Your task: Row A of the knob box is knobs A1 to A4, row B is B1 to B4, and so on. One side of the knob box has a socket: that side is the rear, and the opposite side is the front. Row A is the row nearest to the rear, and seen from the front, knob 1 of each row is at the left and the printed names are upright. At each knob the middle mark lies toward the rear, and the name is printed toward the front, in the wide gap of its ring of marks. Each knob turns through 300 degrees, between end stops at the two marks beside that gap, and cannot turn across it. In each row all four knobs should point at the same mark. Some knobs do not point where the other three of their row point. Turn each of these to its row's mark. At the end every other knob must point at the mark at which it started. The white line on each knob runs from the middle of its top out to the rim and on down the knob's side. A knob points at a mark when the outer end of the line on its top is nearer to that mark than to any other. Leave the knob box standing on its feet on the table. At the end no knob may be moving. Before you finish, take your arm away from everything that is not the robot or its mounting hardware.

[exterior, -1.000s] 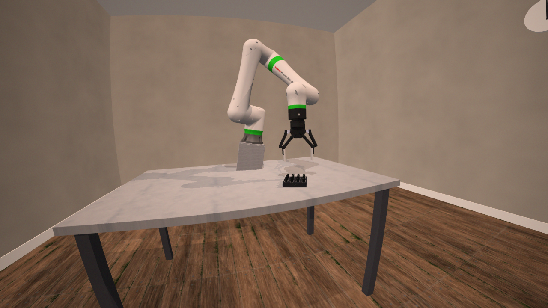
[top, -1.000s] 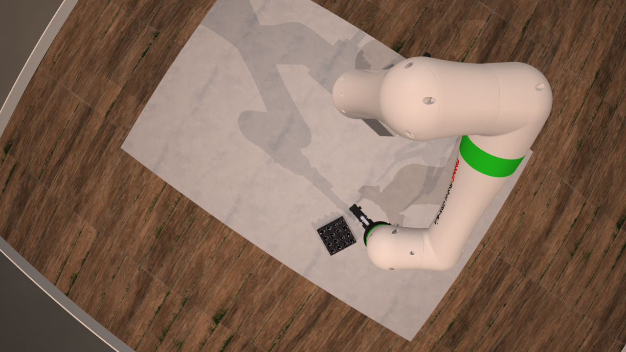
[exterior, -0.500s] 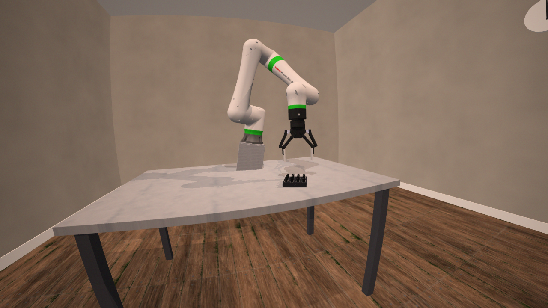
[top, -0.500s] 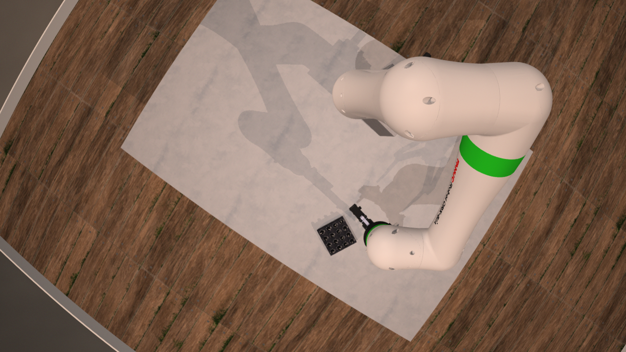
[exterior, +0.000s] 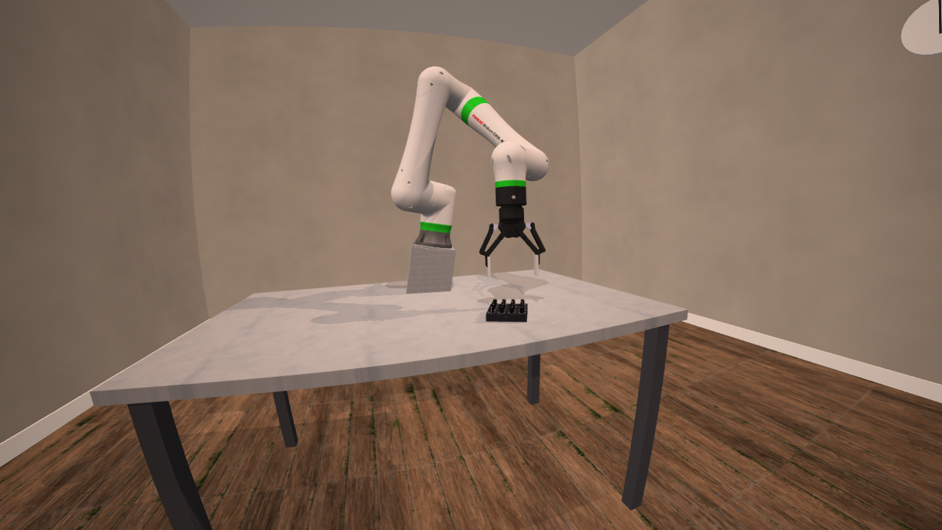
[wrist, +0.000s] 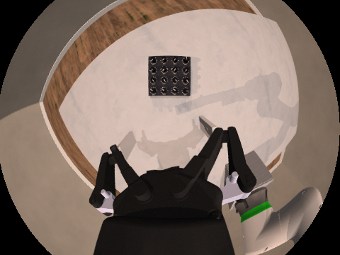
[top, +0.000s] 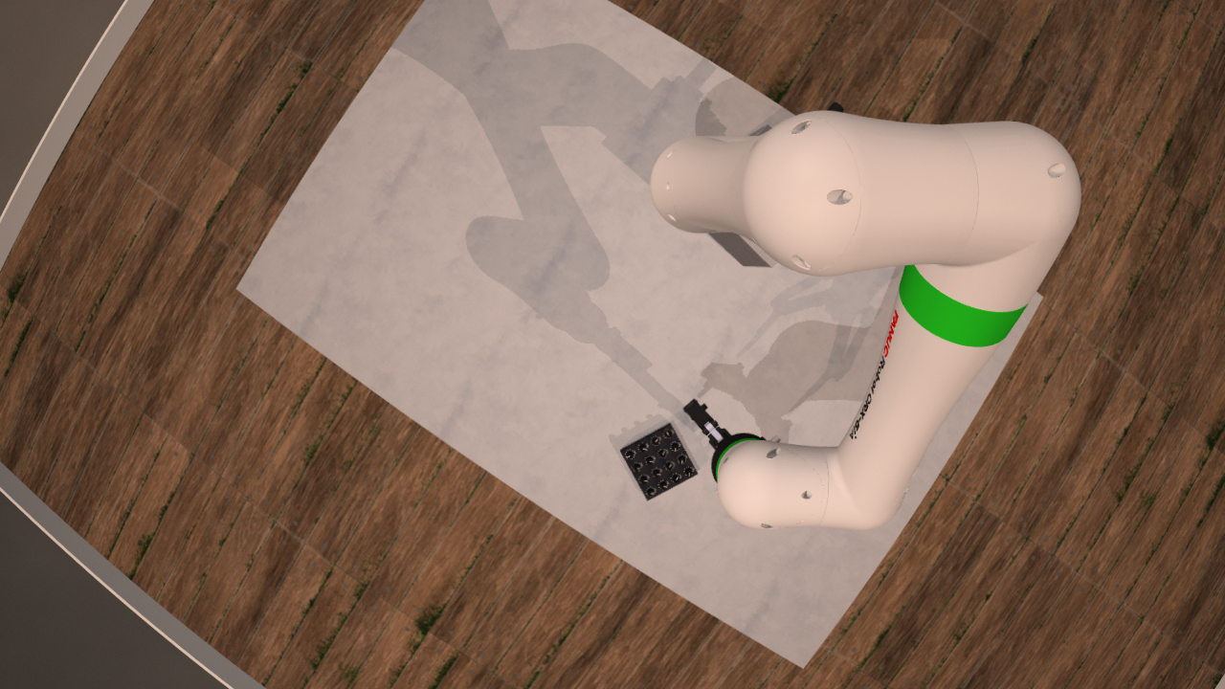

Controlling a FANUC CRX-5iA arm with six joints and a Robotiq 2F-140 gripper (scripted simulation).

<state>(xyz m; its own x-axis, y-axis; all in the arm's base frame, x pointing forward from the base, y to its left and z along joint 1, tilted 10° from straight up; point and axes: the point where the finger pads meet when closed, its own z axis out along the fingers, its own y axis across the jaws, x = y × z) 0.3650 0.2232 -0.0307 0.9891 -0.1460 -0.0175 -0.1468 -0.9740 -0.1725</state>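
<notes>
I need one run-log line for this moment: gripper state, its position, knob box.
gripper: open, empty | position: above table, beside knob box, not over it | knob box: on table, untouched | knob pointers: too small to read
</notes>
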